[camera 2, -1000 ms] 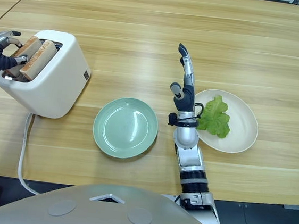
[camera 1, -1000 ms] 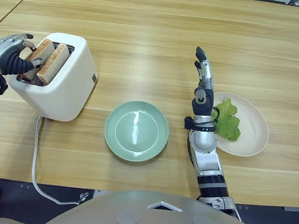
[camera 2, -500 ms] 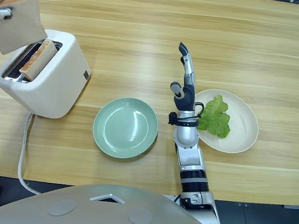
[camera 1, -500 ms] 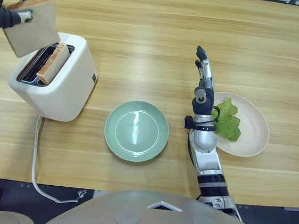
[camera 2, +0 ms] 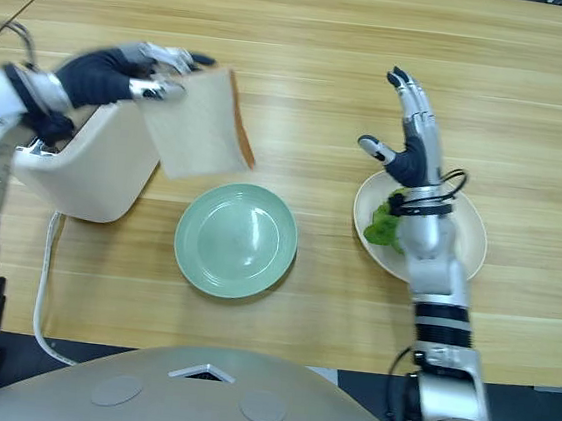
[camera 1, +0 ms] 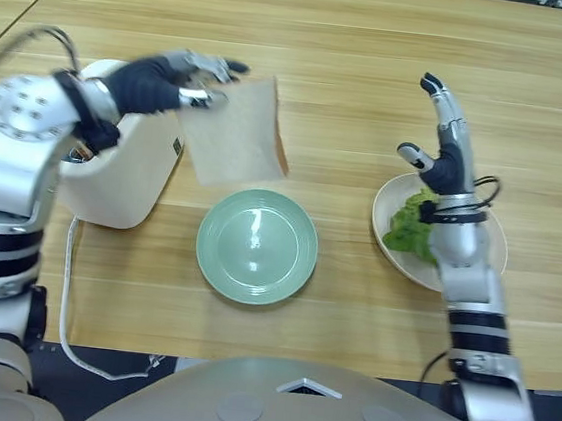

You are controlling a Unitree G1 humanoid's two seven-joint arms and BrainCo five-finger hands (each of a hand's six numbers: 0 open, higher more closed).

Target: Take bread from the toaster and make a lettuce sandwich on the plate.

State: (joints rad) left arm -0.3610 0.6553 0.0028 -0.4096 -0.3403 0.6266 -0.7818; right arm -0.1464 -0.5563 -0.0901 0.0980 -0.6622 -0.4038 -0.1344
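The bread slice (camera 1: 234,130), judged light and crumbly and best gripped softly, was pinched at its top edge by the left hand (camera 1: 159,82); the right hand (camera 1: 446,152) was spread open, empty.

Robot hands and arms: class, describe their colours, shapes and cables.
Both arms are silver-grey cylinders with black bands at the joints. The left robot hand and right robot hand have black palms and silver fingers with dark tips. A thin black cable loops at the right wrist.

Lab or office-like room: large wood-grain tables (camera 1: 378,50) set edge to edge over dark floor (camera 1: 105,355).
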